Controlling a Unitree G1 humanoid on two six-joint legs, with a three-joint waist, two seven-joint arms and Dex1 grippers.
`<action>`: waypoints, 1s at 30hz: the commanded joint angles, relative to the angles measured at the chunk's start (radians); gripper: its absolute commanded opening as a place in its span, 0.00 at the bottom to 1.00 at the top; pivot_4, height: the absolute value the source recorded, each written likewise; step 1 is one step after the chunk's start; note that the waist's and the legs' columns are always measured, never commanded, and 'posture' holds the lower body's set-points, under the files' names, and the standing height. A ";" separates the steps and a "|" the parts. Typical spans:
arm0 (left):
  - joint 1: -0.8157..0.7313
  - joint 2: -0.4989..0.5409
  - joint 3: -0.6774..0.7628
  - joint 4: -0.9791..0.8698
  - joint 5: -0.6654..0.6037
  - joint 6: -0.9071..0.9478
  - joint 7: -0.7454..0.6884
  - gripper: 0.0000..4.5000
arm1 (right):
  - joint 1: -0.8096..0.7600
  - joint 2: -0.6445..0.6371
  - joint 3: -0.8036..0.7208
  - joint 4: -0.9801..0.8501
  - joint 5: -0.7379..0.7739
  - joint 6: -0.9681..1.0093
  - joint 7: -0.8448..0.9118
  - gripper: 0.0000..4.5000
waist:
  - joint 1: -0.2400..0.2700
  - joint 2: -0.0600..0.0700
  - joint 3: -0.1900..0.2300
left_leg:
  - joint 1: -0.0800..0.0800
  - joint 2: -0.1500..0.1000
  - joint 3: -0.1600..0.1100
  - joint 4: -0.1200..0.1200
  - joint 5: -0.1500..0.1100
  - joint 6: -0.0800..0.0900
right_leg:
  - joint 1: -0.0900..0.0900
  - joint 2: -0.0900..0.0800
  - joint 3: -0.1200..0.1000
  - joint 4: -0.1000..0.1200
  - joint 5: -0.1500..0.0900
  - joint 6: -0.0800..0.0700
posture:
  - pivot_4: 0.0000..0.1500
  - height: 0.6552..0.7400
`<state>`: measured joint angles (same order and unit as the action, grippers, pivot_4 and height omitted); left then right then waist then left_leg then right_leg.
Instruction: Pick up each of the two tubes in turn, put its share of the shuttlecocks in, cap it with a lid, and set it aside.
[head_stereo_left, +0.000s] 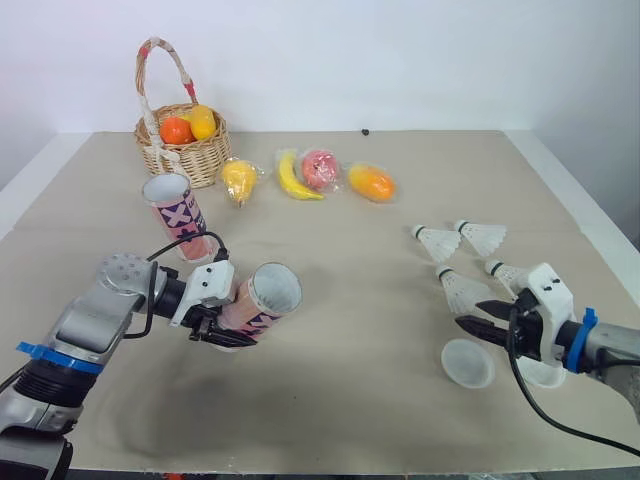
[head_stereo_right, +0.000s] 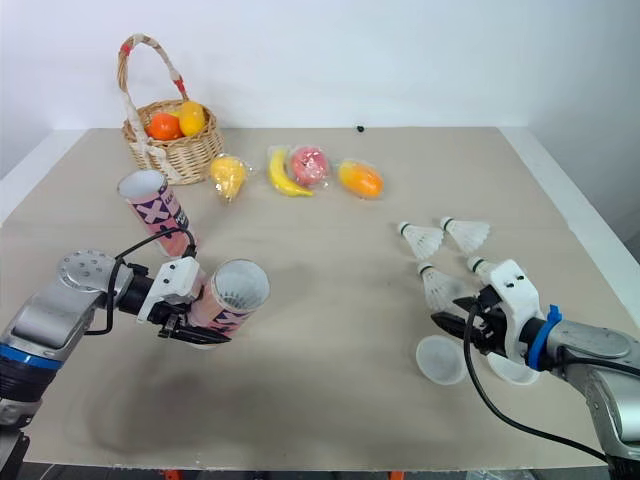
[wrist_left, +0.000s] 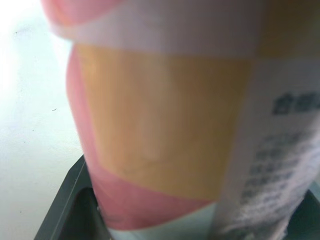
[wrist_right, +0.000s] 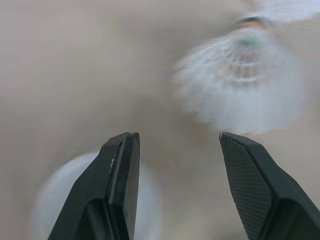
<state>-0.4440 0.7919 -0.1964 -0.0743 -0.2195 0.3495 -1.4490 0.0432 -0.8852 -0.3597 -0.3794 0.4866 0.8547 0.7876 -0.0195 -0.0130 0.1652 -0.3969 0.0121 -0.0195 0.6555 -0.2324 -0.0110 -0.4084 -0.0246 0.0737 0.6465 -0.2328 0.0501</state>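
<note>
- Left eye view, mid-task: clamped in the left gripper (head_stereo_left: 215, 325), one tube (head_stereo_left: 262, 300), jaws closed round its lower body, held aslant low over the table (head_stereo_left: 350, 420) with the open mouth turned toward the robot's right.
- Behind it, standing near the basket (head_stereo_left: 185, 150), the second tube (head_stereo_left: 178, 217), open-topped and uncapped.
- On the robot's right, lying loose and near one another, four shuttlecocks (head_stereo_left: 460, 287); impossible to tell whether the held tube already contains any.
- Just in front of them, the right gripper (head_stereo_left: 478, 316), jaws half open and holding nothing, hovering beside one white lid (head_stereo_left: 467, 363), with the other lid (head_stereo_left: 545, 375) partly under the wrist.
- Judged step: reaching for the nearest shuttlecock to feed the held tube.
- Risk one: closing on the feather skirt rather than the cork, likely to crush the feathers or lose the hold.
- Risk two: sweeping in too low, apt to nudge the nearby lid or scatter the neighbouring shuttlecocks.
- Risk three: with the tube mouth tilted well over, a shuttlecock offered off-centre liable to catch on the rim or slide back out.
- Risk four: a slackened left grip, enough to let the smooth tube turn or drop.
</note>
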 joint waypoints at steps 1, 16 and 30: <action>0.018 -0.019 -0.064 0.023 0.006 0.005 -0.011 0.64 | -0.053 0.025 -0.003 -0.015 0.030 0.022 -0.033 0.62 | 0.000 0.000 0.000 | 0.000 0.000 0.000 0.000 0.000 0.000 | 0.000 0.000 0.000 0.000 0.000 0.000 | 1.00 0.88; 0.015 -0.026 -0.056 0.019 0.005 0.020 -0.011 0.64 | -0.166 0.098 0.139 -0.010 -0.004 0.082 -0.182 0.62 | 0.000 0.000 0.000 | 0.000 -0.001 0.000 0.000 0.000 0.000 | 0.001 -0.001 0.001 0.000 0.000 0.001 | 1.00 0.88; 0.021 -0.016 -0.052 0.000 0.001 0.037 -0.012 0.64 | -0.201 0.097 0.159 -0.014 -0.060 0.060 -0.224 0.33 | 0.000 0.000 0.000 | -0.001 -0.001 -0.001 0.000 0.000 0.000 | 0.001 -0.001 0.001 0.000 -0.001 0.002 | 1.00 0.88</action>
<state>-0.4504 0.7808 -0.1940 -0.0727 -0.2184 0.3721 -1.4556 -0.1562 -0.7749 -0.1594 -0.3502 0.4097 0.9323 0.5457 -0.0198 -0.0128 0.1650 -0.3979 0.0112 -0.0202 0.6559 -0.2327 -0.0107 -0.4079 -0.0260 0.0743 0.6461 -0.2335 0.0519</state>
